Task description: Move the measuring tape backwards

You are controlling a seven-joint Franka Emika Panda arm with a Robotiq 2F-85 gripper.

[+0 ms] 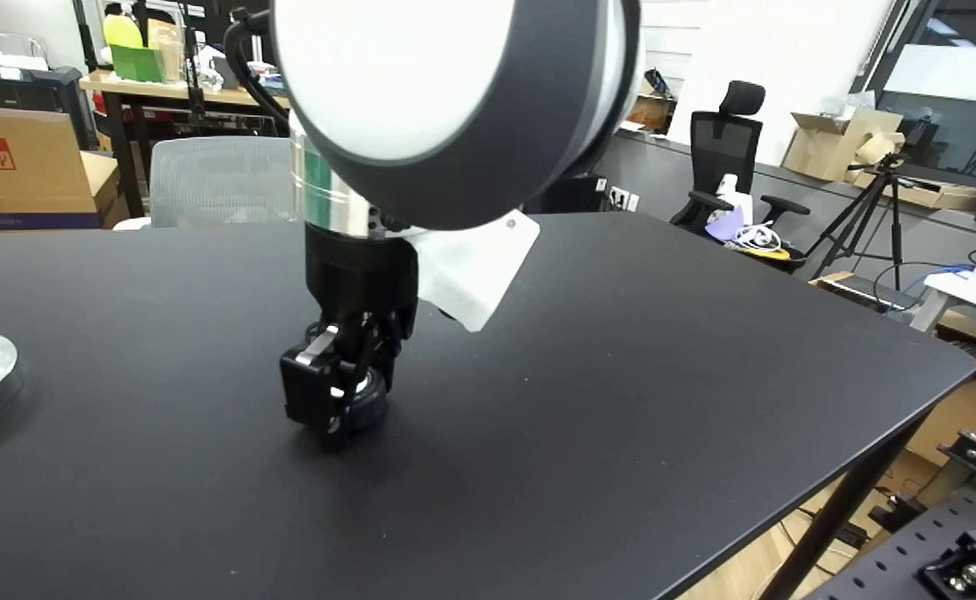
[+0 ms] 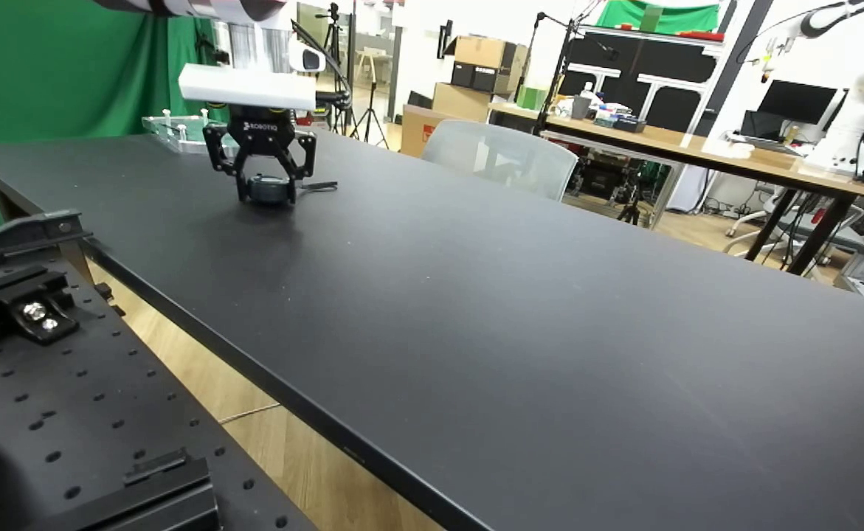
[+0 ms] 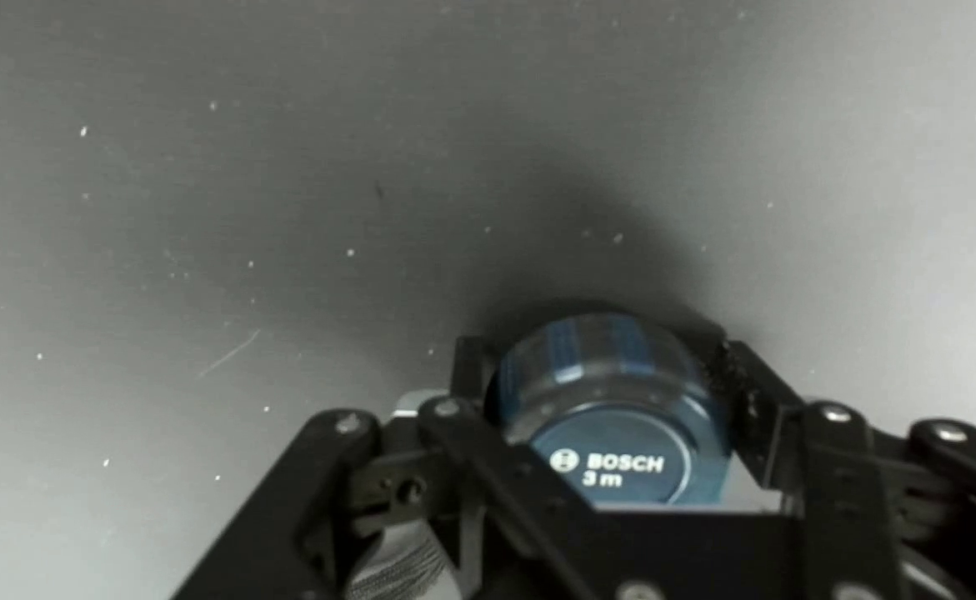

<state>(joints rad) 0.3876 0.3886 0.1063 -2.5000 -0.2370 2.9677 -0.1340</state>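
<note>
Hand [image 2: 267,197] around measuring tape [image 3: 617,437], BOSCH face partly hidden, finger contact unclear

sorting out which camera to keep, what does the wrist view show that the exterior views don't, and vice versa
Only the wrist view: readable "BOSCH 3 m" lettering on the measuring tape. Only the exterior views: a pale mesh chair and a cardboard box beyond the table. All share: the pincer straddling the tape, and the table top.
</note>
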